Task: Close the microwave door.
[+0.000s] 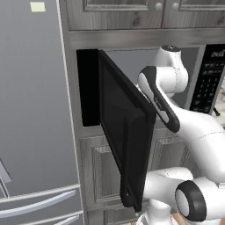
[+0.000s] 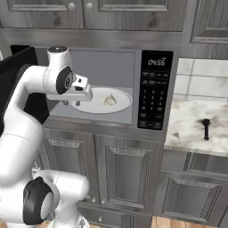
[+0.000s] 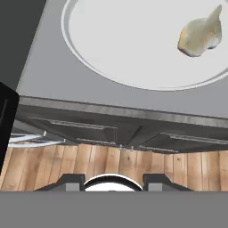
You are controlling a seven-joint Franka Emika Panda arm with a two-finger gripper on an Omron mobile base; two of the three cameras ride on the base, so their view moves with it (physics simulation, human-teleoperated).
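Microwave door (image 1: 125, 132) swung wide open, hinged on left side of microwave (image 2: 133, 89), panel edge-on toward base, bar handle at its free lower edge. Cavity exposed: white turntable plate (image 3: 133, 40) with a pale food lump (image 3: 200, 31) on it. Gripper (image 2: 82, 93) at cavity mouth, pointing down past front lip toward cabinet fronts and wood floor. Fingertips (image 3: 71, 181) barely poke into bottom of hand view; open, set well apart. Nothing visibly grasped.

Step in hand, probably: get behind door's outer face and push. Advice:
- pull hand clear of cavity first, or door pinches it
- contact near free edge, far from hinge, for leverage
- push along arc, not straight in
- keep elbow outside swing path
- finish with firm press till flush with keypad strip (image 2: 153, 89)
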